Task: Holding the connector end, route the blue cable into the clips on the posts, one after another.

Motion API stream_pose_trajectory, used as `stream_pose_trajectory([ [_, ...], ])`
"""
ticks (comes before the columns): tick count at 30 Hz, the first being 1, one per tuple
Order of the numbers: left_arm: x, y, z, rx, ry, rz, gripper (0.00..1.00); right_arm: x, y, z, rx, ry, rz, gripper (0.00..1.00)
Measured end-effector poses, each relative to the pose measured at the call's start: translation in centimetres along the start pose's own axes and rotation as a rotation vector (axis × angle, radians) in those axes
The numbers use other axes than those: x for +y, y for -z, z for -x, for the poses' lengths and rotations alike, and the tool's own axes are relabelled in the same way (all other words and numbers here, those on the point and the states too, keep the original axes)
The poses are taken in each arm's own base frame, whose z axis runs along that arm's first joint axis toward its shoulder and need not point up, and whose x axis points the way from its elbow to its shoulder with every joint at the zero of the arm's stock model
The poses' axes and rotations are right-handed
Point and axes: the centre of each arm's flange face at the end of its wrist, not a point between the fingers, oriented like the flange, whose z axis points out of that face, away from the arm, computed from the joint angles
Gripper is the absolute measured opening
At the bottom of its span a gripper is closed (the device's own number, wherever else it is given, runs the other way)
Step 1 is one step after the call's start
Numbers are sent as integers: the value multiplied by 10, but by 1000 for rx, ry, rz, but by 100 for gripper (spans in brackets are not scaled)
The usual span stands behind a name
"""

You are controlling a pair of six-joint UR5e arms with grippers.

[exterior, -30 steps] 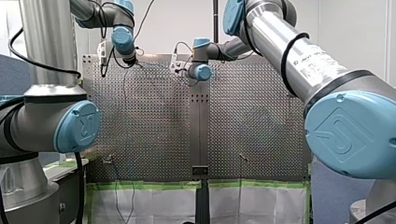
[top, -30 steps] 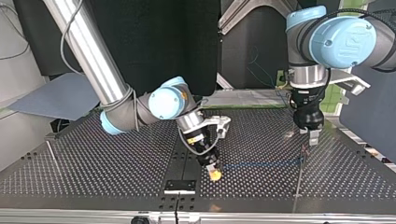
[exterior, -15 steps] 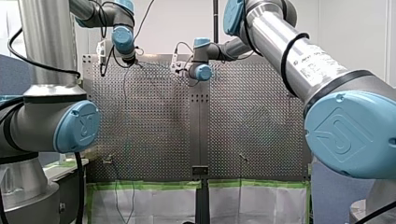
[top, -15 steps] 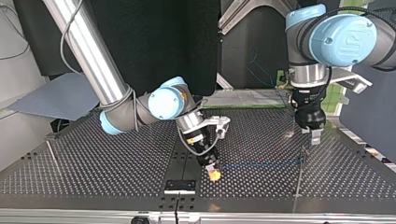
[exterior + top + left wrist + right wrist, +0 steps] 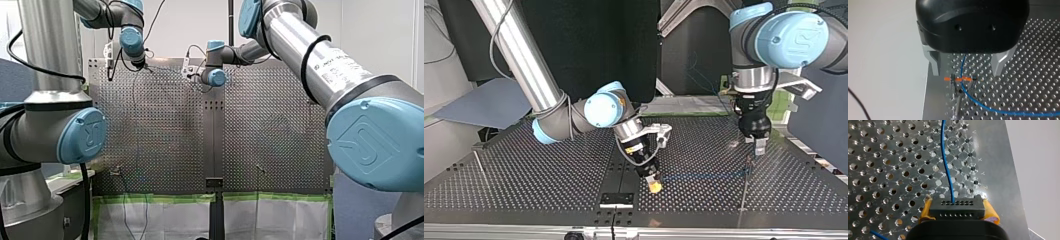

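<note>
Little has shifted since a second ago: in the top view my left arm carries its blue wrist joint a touch higher, while my right arm and the stretch of blue cable sit where they were. My left arm hangs straight down over the table at that view's right. The left jaws are released, their metal fingers spread wide to either side of the post and touching nothing. My right arm reaches in low and slanted toward the table's near edge in that view. The right jaws are clenched on the black connector, with a yellow pad pressed to each end of it. The cable leaves the connector's row of holes and runs thin and straight over the table to the post. There it crosses the orange clip (whether it is seated in it I cannot tell) and bends up between the open fingers, out of sight behind the black housing
</note>
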Motion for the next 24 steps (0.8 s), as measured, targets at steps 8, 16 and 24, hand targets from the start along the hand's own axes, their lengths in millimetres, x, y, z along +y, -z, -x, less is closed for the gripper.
stream_pose_trajectory([
  [8,-16,1,-2,-11,-40,-98,100,0,0,0,0,0,0,0],
  [16,-40,-10,-7,-5,-80,-175,100,1,0,-1,0,0,0,0],
  [24,-54,-22,8,-32,-73,-190,100,3,-1,-2,3,1,2,0],
])
